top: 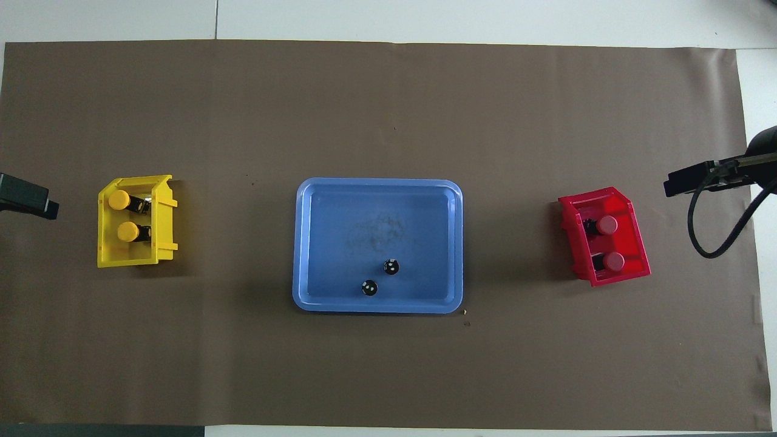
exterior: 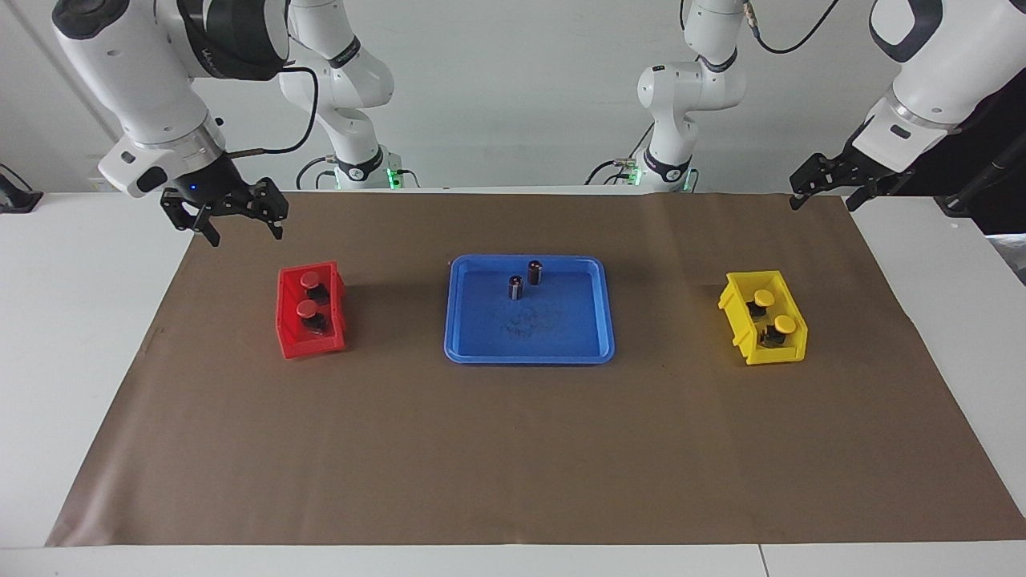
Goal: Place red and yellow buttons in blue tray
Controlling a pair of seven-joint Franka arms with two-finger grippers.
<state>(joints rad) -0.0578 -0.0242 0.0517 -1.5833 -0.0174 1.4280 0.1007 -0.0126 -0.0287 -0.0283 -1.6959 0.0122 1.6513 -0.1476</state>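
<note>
Overhead view: brown mat spread over table, blue tray lay mid-mat. Toward left arm's end from tray, yellow bin held two yellow buttons; toward right arm's end, red bin held two red buttons. Inside tray, nearer robots, stood two dark cylinders. Right gripper hung released above mat edge near red bin; left gripper released, empty, raised over mat edge, well apart from tray.

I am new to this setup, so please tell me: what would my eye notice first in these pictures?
First the blue tray at the mat's centre, holding two dark cylinders upright. Then the red bin with two red buttons toward the right arm's end, and the yellow bin with two yellow buttons toward the left arm's.
</note>
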